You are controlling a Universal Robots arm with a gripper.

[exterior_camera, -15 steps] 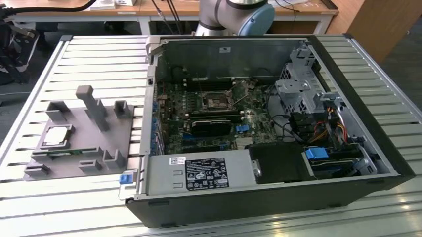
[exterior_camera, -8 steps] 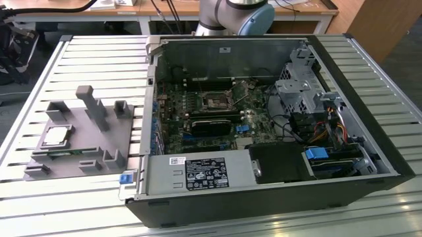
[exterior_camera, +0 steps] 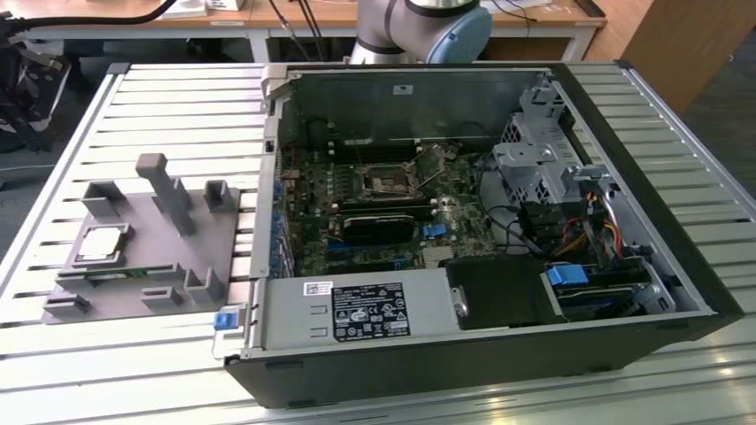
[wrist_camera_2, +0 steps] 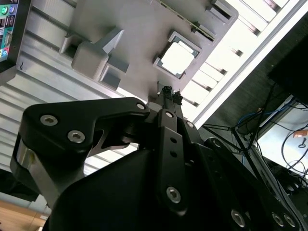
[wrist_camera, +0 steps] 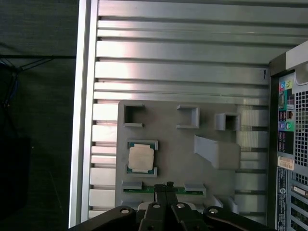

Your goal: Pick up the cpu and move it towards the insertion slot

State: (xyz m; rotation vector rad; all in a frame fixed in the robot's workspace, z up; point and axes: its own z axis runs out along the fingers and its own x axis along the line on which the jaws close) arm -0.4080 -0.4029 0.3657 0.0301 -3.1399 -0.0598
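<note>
Silver, one cpu (wrist_camera: 141,158), one insertion slot (exterior_camera: 388,181)

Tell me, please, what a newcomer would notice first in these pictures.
The open computer case dominates the exterior view, with the insertion slot on its board near the middle. On the exterior view's left, the cpu lies in a grey holder on the slatted table. In both wrist views the shut gripper hangs above that holder, apart from the cpu.
</note>
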